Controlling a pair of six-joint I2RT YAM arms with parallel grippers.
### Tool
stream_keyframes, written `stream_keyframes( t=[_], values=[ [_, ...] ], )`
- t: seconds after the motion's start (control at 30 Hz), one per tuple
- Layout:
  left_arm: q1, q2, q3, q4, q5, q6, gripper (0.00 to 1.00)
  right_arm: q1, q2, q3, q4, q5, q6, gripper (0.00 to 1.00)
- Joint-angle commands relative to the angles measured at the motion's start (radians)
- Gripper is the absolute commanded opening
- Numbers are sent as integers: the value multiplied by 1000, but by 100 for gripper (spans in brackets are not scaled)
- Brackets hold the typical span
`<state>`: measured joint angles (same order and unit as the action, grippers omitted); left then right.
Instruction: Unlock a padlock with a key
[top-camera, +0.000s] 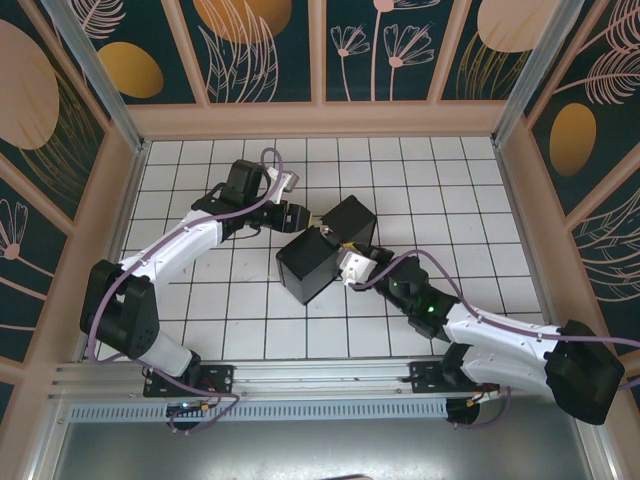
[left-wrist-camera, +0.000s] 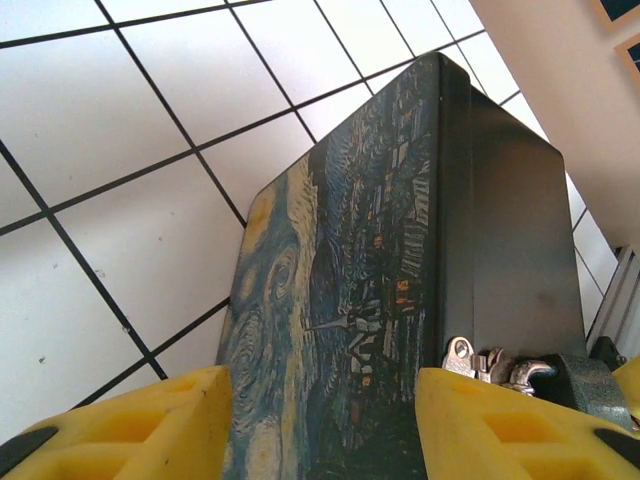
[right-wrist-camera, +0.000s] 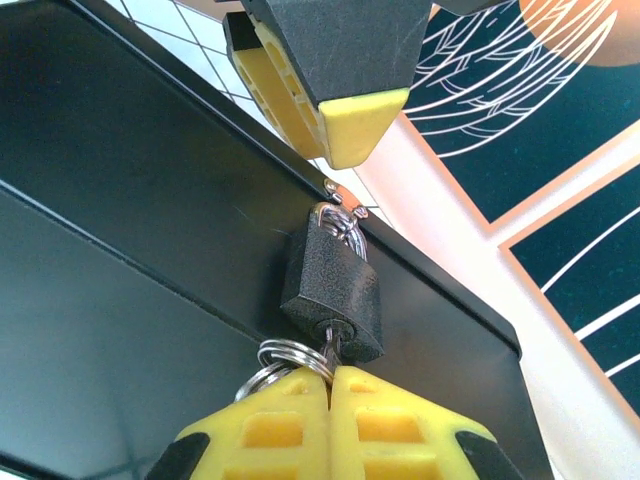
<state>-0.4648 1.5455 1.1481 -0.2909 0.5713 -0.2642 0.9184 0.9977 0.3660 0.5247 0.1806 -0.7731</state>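
Observation:
The padlock (right-wrist-camera: 333, 290), small with a dark grainy body, hangs by its shackle from the hasp on the black box (right-wrist-camera: 130, 200). The key (right-wrist-camera: 330, 347) sits in its keyhole, with wire rings (right-wrist-camera: 283, 357) beside it. My right gripper (right-wrist-camera: 330, 372) is shut on the key's head just below the padlock. My left gripper (left-wrist-camera: 322, 400) has its yellow fingers (left-wrist-camera: 150, 425) on both sides of the box's Starry Night lid (left-wrist-camera: 350, 260), not yet clamping it. From above, the box (top-camera: 318, 262) stands tilted between the left gripper (top-camera: 298, 214) and the right gripper (top-camera: 352, 262).
The white tiled floor (top-camera: 200, 310) is walled by a pale wooden frame (top-camera: 320, 118) with dark painted panels. A metal rail (top-camera: 320, 378) runs along the near edge by the arm bases. The silver hasp (left-wrist-camera: 459, 354) shows at the box's edge.

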Motion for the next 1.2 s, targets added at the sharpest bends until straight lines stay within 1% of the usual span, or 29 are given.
stream_keyframes(
  t=[0.0,0.13,0.23,0.3,0.47,0.53,0.63,0.77,0.83,0.87,1.0,1.07,1.17],
  values=[
    [-25,-30,-26,17,28,12,51,8,3,42,-12,-19,70,0],
    [-36,-51,-58,33,23,-8,51,9,-3,36,-22,-23,164,0],
    [-46,-59,-75,33,23,-9,51,10,-16,40,-31,-23,264,0],
    [-51,-66,-85,37,21,-12,51,4,-19,66,-70,-42,360,0],
    [-66,-69,-102,58,24,-27,50,-11,-8,121,-173,-130,599,0],
    [-70,-70,-109,66,22,-32,50,-26,-20,120,-182,-160,704,0],
    [-70,-74,-114,71,19,-35,49,-60,-50,102,-177,-236,868,0],
    [-70,-91,-116,81,22,-44,49,-100,-56,93,-193,-325,1040,0],
    [-70,-97,-115,83,27,-45,49,-121,-47,86,-172,-376,1127,0],
    [-71,-99,-117,87,33,-46,49,-129,-40,81,-155,-408,1160,0],
    [-71,-105,-126,96,36,-55,48,-158,-21,57,-96,-469,1289,0],
    [-72,-113,-129,102,38,-60,48,-179,-20,41,-72,-490,1359,0],
    [-72,-117,-134,111,43,-67,47,-184,-19,40,-77,-500,1419,0]
  ],
)
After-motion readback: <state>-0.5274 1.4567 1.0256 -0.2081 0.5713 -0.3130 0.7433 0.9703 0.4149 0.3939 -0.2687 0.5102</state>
